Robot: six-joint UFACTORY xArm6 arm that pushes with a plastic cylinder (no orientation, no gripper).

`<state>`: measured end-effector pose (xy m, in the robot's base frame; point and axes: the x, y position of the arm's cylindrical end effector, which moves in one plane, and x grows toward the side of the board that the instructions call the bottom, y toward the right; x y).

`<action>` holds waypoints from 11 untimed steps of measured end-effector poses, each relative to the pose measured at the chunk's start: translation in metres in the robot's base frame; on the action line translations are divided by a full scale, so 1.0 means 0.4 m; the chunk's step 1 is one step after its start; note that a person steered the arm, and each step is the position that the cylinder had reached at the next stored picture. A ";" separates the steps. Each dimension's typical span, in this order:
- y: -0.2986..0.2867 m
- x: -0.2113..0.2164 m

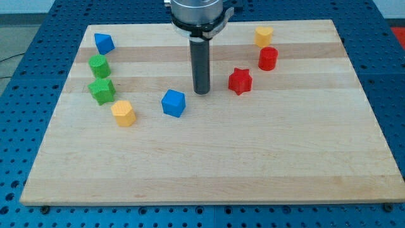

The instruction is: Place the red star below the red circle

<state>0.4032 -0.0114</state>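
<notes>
The red star (240,81) lies on the wooden board, right of centre in the upper half. The red circle (267,58) stands up and to the right of it, a small gap apart. My tip (201,92) rests on the board just left of the red star, with a narrow gap between them, and up-right of the blue cube (173,103). The rod rises straight from the tip to the arm's head at the view's top.
A yellow block (264,35) sits just above the red circle. At the left stand a blue block (104,43), a green cylinder (99,66), a green star (102,90) and a yellow block (123,113). The wooden board (209,164) lies on a blue perforated table.
</notes>
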 end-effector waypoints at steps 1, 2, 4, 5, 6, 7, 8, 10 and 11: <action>0.008 -0.009; 0.084 -0.009; 0.140 -0.001; 0.138 -0.001; 0.039 -0.045; 0.092 -0.111; 0.168 -0.055; 0.216 0.015; 0.255 0.015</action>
